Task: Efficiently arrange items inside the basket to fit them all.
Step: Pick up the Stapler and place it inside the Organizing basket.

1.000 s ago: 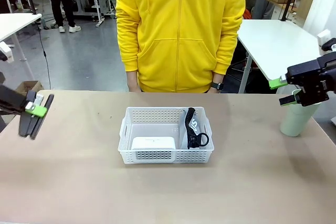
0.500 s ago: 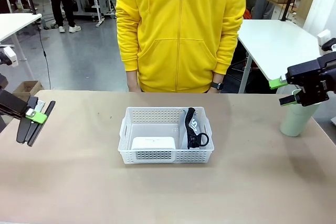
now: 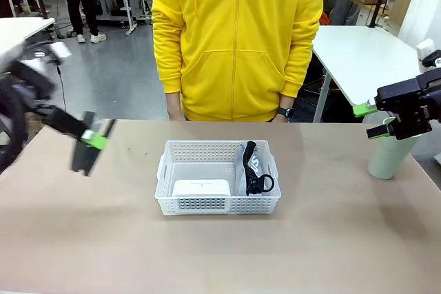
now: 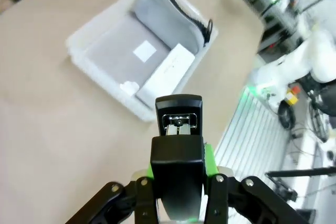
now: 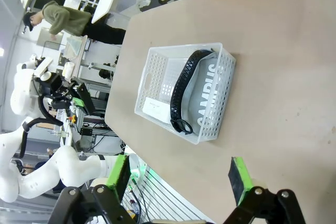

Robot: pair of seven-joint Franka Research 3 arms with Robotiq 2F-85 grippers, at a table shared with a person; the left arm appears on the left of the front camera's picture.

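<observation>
So, the count first: one basket [image 3: 207, 204] was seen mid-table and four items in all, one of each. Two were already inside: the white device [image 3: 201, 188] lying flat at the front left, and the grey CAMPUS pouch [image 3: 252, 163] stood on edge along the right wall. Two were outside. The dark stapler [image 4: 178, 124] was clamped in the left gripper [image 3: 91, 141], held in the air to the left of the basket. The pale green cup [image 3: 388, 160] was left standing on the table [image 3: 331, 239] at the far right, just behind the right gripper [image 3: 371, 120], whose fingers were spread wide with nothing between them. The stapler would probably be reckoned stiff and a bit dense, hinged too, so a pinch across the body looked right. The cup was judged light, smooth and easily tipped, best taken across the rim or around the wall. The pouch looked soft and squashable, the device hard and slick.
</observation>
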